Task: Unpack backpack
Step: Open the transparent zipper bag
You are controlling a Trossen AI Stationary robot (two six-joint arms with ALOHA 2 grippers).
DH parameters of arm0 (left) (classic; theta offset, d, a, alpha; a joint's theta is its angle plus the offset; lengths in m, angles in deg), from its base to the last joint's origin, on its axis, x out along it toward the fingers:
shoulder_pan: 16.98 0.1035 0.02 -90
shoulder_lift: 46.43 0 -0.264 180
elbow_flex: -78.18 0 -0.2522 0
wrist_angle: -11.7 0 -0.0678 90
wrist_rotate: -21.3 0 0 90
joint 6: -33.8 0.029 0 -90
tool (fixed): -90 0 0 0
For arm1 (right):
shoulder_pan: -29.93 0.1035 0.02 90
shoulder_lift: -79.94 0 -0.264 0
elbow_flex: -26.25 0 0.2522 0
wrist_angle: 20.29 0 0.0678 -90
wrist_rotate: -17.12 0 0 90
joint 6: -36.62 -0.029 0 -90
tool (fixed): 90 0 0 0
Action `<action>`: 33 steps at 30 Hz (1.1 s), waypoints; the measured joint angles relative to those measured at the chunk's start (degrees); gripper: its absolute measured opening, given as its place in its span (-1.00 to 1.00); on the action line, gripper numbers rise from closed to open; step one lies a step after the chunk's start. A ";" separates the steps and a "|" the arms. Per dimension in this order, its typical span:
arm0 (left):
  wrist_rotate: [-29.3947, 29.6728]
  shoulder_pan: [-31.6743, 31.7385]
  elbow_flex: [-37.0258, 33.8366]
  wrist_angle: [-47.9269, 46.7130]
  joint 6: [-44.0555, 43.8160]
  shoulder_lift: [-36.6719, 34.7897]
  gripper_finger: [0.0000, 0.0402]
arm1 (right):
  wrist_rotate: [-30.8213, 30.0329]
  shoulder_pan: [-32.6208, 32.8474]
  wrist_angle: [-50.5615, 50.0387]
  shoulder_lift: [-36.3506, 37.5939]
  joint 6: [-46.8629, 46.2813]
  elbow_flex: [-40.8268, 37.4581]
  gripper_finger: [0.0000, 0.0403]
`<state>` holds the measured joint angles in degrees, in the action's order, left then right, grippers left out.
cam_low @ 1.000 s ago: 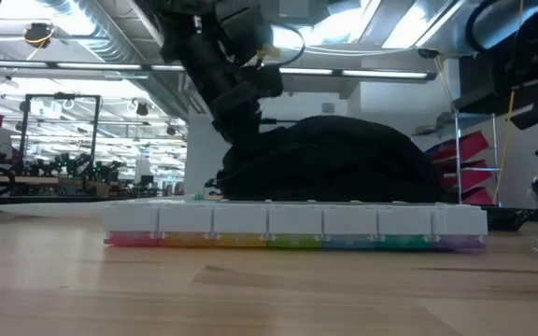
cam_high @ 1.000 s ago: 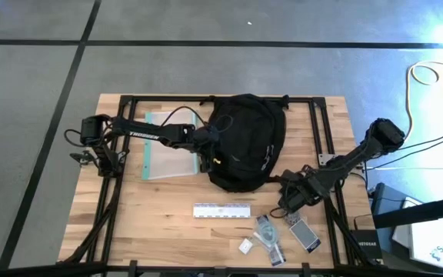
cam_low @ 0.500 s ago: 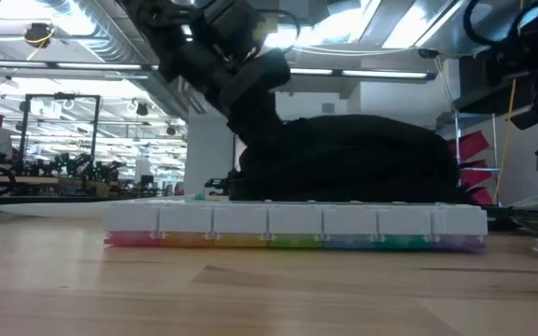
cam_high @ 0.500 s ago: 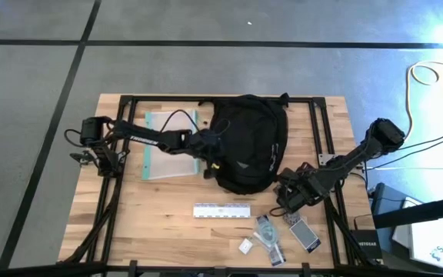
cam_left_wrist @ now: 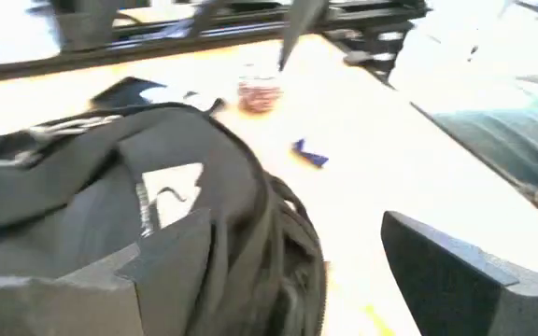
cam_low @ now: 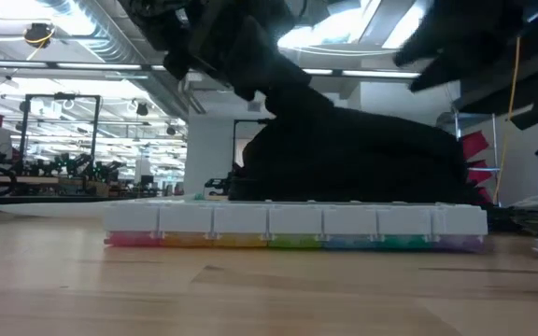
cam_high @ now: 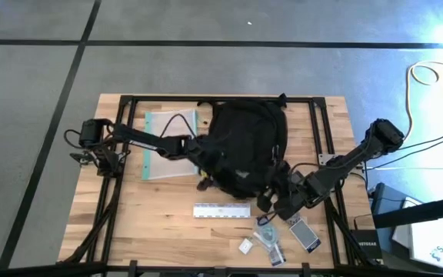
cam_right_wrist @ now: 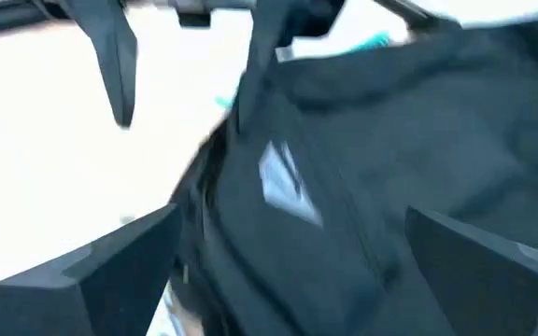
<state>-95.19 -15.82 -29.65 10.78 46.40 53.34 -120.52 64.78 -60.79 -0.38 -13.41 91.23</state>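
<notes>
The black backpack [cam_high: 246, 146] lies flat on the middle of the table, and in the low view the backpack [cam_low: 362, 154] rises as a dark mound behind a pill box. My left gripper [cam_high: 205, 175] is open at the backpack's near-left edge, and its fingers [cam_left_wrist: 73, 289] stand wide apart with black fabric [cam_left_wrist: 157, 205] between them. My right gripper [cam_high: 268, 201] is open at the backpack's near-right corner. Its fingers [cam_right_wrist: 110, 271] stand on either side of the fabric and a grey-white strip [cam_right_wrist: 283, 182]. My left gripper is open at the backpack's near-left edge, slanting down from the table's left; I cannot tell whether a finger rests on the fabric. My right gripper is open at the near-right corner, slanting down from the right; I cannot tell whether it touches.
A clear teal-edged pouch [cam_high: 168, 146] lies left of the backpack under my left arm. A long white pill box [cam_high: 221, 210] lies in front of the backpack. Small items [cam_high: 269, 232] and a flat card-like device [cam_high: 303, 234] lie near the front right.
Both grippers have opened and let go of the backpack, and both have tipped up from pointing steeply down. My left gripper has gone toward the near edge, my right gripper toward the table's left. The backpack has shifted a little to the right and settled on the table.
</notes>
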 joint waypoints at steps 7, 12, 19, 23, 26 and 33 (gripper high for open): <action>7.98 -6.86 -9.89 22.43 -6.14 -0.34 0.44 | 0.56 0.02 11.17 -4.68 7.21 0.00 0.94; 13.05 -6.95 -20.03 39.23 -8.84 -2.29 0.44 | 1.23 0.01 14.25 -7.61 7.26 0.00 0.94; 12.96 -10.40 -28.69 51.40 -10.40 -4.76 0.44 | 3.63 0.00 23.77 -10.95 13.55 0.00 0.94; 20.60 -15.15 -32.09 51.22 -8.79 -8.05 0.44 | 6.98 -0.49 29.81 -11.67 19.18 0.00 0.94; 28.19 -18.96 -34.62 51.18 -6.93 -10.91 0.44 | 7.76 -0.88 32.81 -11.67 22.13 0.00 0.94; 48.45 -23.50 -43.21 50.38 -4.50 -17.33 0.44 | 8.04 -1.64 34.90 -11.67 24.58 0.00 0.94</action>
<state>-46.74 -39.32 -72.86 61.17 41.90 36.00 -112.48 63.14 -25.88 -12.05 11.17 91.23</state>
